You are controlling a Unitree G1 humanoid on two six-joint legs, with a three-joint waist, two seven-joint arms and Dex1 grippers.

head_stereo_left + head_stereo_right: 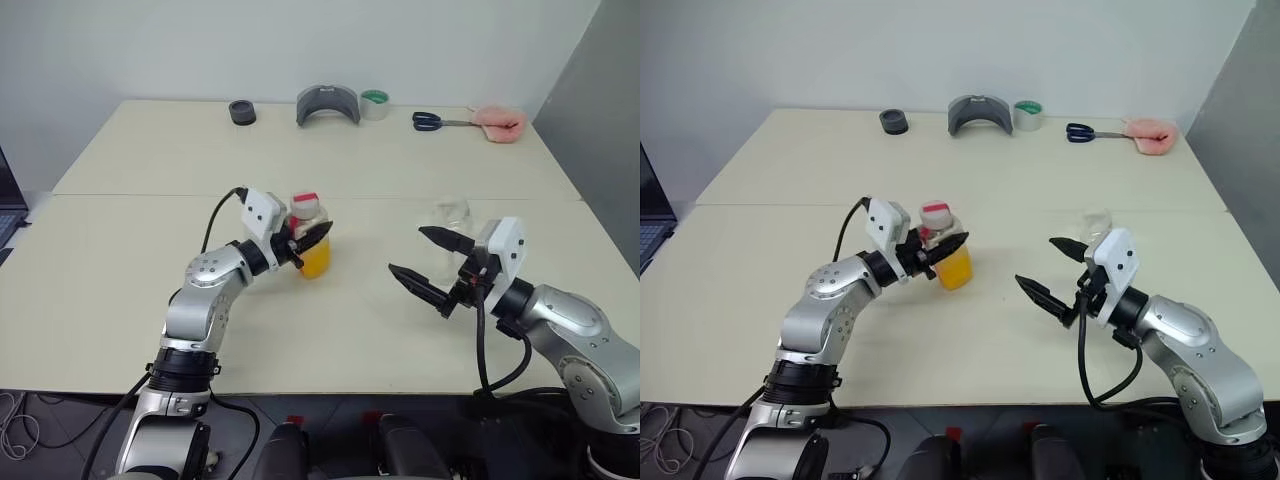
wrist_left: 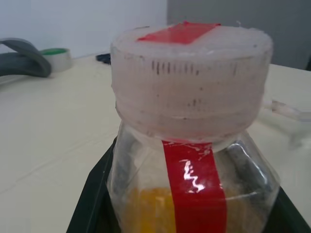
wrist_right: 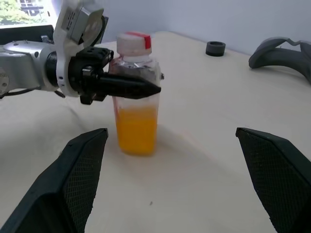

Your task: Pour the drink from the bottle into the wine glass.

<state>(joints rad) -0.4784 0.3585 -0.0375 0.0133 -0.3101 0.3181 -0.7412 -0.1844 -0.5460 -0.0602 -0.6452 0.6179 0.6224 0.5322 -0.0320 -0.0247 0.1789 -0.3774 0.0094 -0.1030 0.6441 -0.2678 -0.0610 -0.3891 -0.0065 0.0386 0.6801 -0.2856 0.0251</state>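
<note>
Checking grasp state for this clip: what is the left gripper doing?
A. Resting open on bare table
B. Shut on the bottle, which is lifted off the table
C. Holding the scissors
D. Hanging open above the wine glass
B: the left gripper has its black fingers clamped around the upper body of the bottle, which is lifted off the table with its cap on.

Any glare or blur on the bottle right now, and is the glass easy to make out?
Left wrist view: the bottle is soft, with glare on its red label strip. Right wrist view: bottle and drink crisp, right hand's fingers sharp too. Left eye view: the wine glass is faint against the pale table.
</note>
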